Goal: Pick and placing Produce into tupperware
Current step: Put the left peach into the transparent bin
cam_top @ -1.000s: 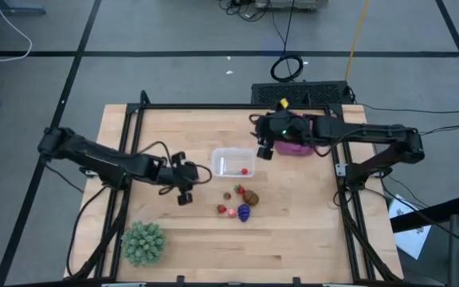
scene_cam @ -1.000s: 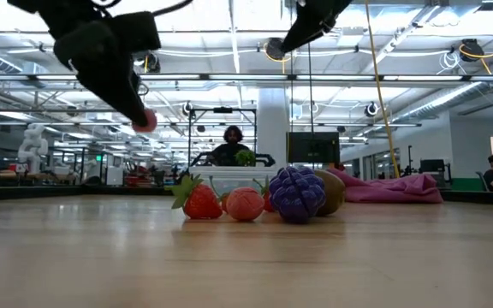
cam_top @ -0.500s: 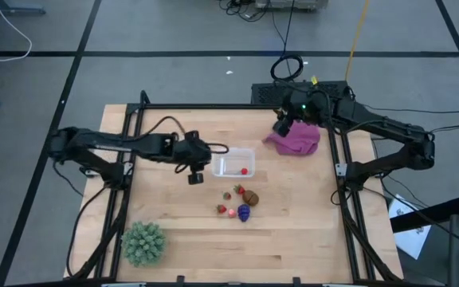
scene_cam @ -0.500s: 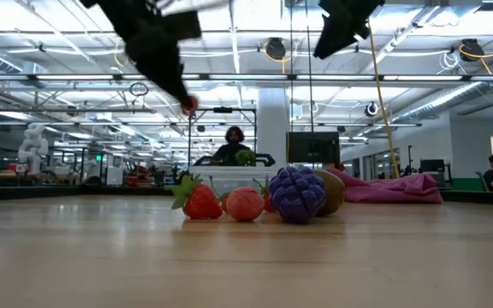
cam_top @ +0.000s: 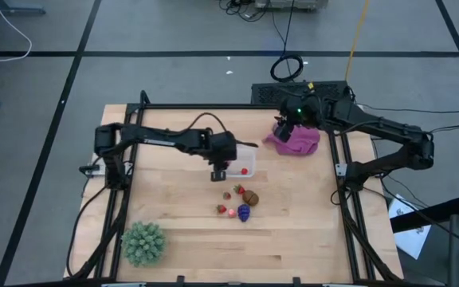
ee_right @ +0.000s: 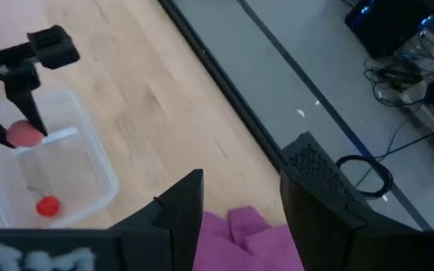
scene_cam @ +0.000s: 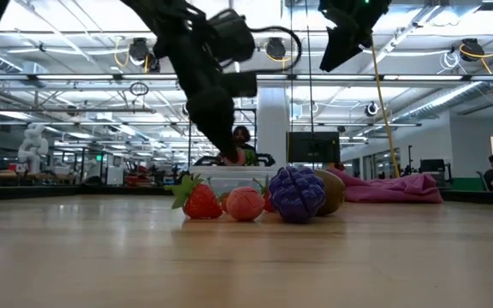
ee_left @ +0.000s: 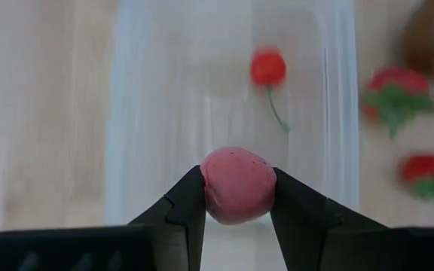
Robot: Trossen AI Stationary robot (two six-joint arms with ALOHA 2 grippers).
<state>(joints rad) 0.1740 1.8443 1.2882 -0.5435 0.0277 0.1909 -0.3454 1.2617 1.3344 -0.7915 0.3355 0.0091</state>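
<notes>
One pink fruit [ee_left: 238,185] is pinched in the left gripper [ee_left: 236,197], hanging over the clear container [ee_left: 337,113], which already holds a red cherry [ee_left: 267,68]. Best to drop it mid-box, clear of the rim. Six more fruits [cam_top: 239,203] lie just beside it. The right gripper [ee_right: 239,207] waits spread over the purple cloth [cam_top: 297,140].

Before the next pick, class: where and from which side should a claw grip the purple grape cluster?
Grip the purple grape cluster across its rounded middle, coming straight down from above. It lies low on the table with a brown piece and strawberries crowding its sides.
</notes>
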